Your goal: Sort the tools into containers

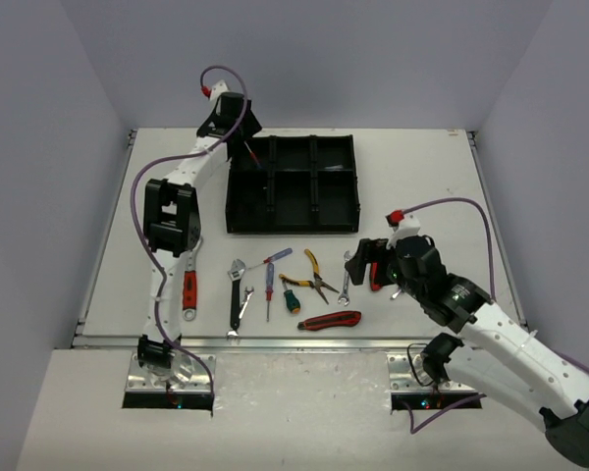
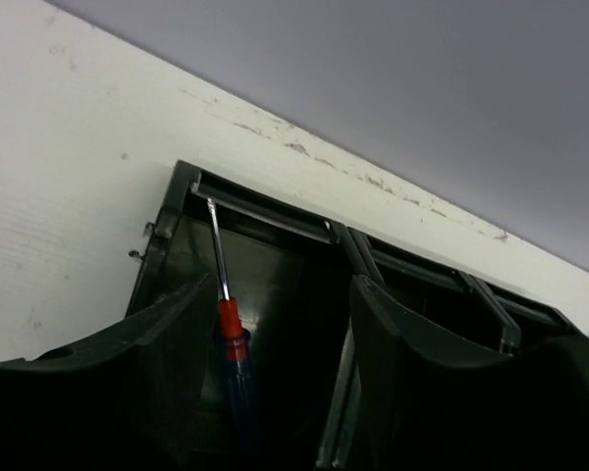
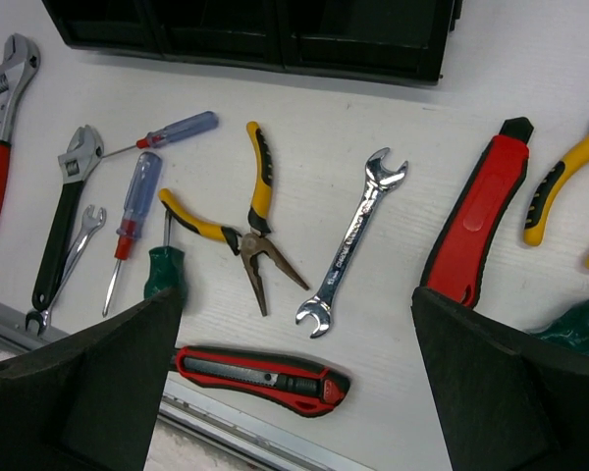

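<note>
— White table [image 1: 422, 177], grey walls behind. L side?
— L end effector [image 2: 285, 285] is over the black tray [image 1: 293, 228], fingers spread wide, nothing pinched. Red/blue screwdriver [image 2: 232, 329] is btwn them, down in the far-left compartment, shaft tip up at the far corner.
— R side?
— R end effector [image 3: 296, 294] hovers over the table, also spread, empty. Below it: silver spanner [image 3: 353, 235], yellow pliers [image 3: 250, 221] just left of it, red utility knife [image 3: 260, 378] nearer the front edge.
</note>
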Motion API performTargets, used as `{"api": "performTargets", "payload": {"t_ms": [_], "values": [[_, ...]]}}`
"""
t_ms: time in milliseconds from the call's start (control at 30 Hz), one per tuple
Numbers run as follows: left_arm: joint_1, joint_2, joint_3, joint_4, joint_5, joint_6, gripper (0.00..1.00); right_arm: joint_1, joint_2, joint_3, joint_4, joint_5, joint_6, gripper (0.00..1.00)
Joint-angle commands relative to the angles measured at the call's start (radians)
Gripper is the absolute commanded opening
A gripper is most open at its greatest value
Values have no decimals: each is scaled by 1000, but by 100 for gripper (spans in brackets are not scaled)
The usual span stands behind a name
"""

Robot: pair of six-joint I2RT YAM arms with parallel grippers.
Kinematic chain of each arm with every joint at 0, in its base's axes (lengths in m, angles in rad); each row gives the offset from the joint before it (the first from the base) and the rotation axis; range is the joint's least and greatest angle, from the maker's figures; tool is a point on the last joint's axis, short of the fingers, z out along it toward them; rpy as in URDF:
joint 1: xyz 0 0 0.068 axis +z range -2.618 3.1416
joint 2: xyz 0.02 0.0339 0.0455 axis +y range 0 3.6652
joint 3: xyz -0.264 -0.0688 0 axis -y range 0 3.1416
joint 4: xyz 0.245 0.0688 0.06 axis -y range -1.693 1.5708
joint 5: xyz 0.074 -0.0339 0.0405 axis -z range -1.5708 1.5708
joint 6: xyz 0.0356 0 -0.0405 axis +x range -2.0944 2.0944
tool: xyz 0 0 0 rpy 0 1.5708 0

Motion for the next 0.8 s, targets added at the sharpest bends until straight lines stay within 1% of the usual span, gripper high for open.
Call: {"api": "performTargets", "payload": {"t_ms": [0, 100, 133, 167, 200, 267, 333, 367, 400, 433, 467, 500, 567, 600, 633, 733, 767], "values": [[-27, -198, -3, 0, 55, -16, 68, 1, 78, 75, 38, -24, 19, 99], [-42, -363, -98, -14, 63, -16, 85, 1, 158, 116, 65, -52, 17, 99], [-46, -449, -161, -14, 64, -17, 93, 2, 197, 131, 72, -76, 15, 99], [-52, -539, -231, -15, 66, -18, 100, 2, 239, 147, 82, -97, 14, 99], [-62, -643, -321, -14, 71, -20, 100, 2, 285, 166, 99, -109, 14, 99], [-83, -779, -448, -8, 72, -41, 100, 3, 350, 227, 101, -148, 23, 99], [-105, -973, -631, -6, 68, -58, 100, 7, 450, 300, 88, -190, 33, 99], [-114, -1049, -703, -6, 68, -63, 100, 15, 491, 309, 79, -198, 36, 99], [-118, -1168, -810, -8, 60, -68, 100, 31, 559, 354, 69, -193, 45, 99], [-120, -1252, -882, -12, 57, -73, 100, 43, 576, 390, 53, -179, 54, 99], [-121, -1341, -947, -30, 48, -74, 100, 65, 628, 441, 26, -157, 60, 95], [-122, -1404, -973, -53, 35, -72, 100, 85, 678, 484, 1, -137, 66, 93], [-122, -1497, -1031, -129, 17, -46, 100, 130, 780, 555, -47, -76, 94, 86], [-122, -1527, -1038, -169, 15, -25, 100, 154, 815, 575, -48, -53, 105, 81], [-122, -1581, -1050, -211, 8, 1, 100, 199, 855, 612, -46, -9, 126, 72], [-122, -1672, -1092, -304, -53, 71, 100, 279, 968, 690, -45, 71, 152, 58], [-122, -1696, -1112, -313, -90, 103, 100, 293, 1001, 737, -58, 82, 158, 52]]}}
